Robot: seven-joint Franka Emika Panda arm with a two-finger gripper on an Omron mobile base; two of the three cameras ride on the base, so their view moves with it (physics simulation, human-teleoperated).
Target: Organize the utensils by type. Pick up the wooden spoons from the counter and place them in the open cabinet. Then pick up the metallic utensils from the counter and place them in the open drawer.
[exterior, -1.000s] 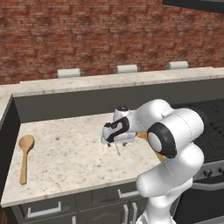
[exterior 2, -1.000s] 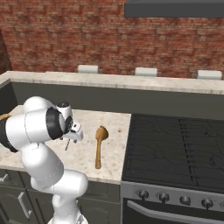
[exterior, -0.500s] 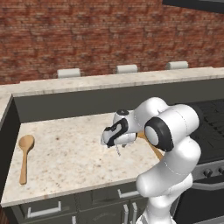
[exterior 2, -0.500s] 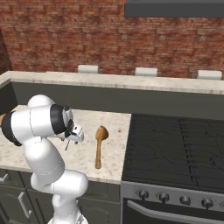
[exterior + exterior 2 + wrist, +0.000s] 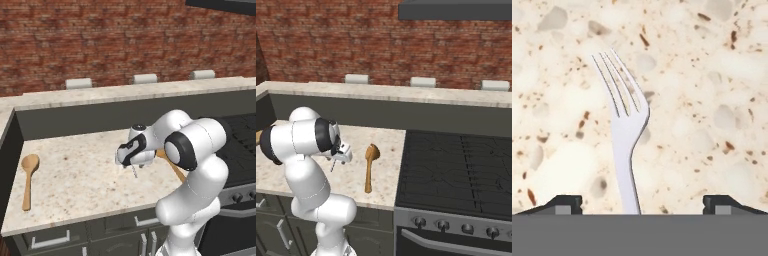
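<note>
The gripper (image 5: 642, 205) is open and points down at the surface (image 5: 80, 170), its two fingertips (image 5: 559, 204) spread wide to either side of the fork (image 5: 626, 130). The fork lies flat on the surface between them, tines pointing away from the hand. One wooden spoon (image 5: 28, 177) lies near the surface's left edge. A second wooden spoon (image 5: 370, 165) lies just beside the stove (image 5: 456, 170).
</note>
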